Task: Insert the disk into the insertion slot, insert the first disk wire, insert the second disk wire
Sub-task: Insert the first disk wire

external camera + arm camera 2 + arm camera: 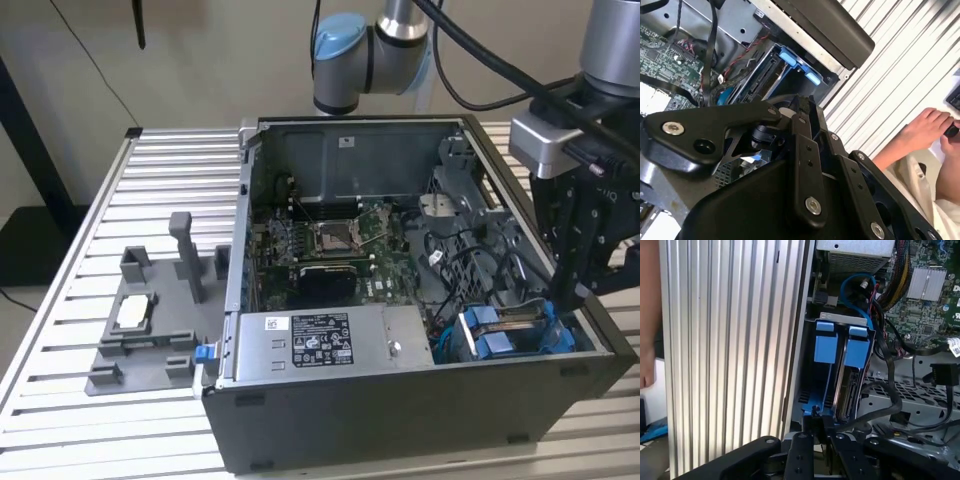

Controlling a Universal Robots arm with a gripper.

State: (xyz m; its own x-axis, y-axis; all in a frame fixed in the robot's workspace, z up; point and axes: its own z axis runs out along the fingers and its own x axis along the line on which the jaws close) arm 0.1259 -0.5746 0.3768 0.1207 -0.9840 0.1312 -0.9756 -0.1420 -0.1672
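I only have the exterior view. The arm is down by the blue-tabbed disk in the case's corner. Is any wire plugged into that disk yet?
Observer: No. In the first wrist view the disk shows its connector edge bare, with no plug on it.
Operator: Is there a free wire nearby?
Observer: Yes. A black plug lies loose on its cable, apart from the disk.
Operator: Is anyone close to the cell?
Observer: Yes. In the second wrist view a person's hand shows beside the ribbed table.
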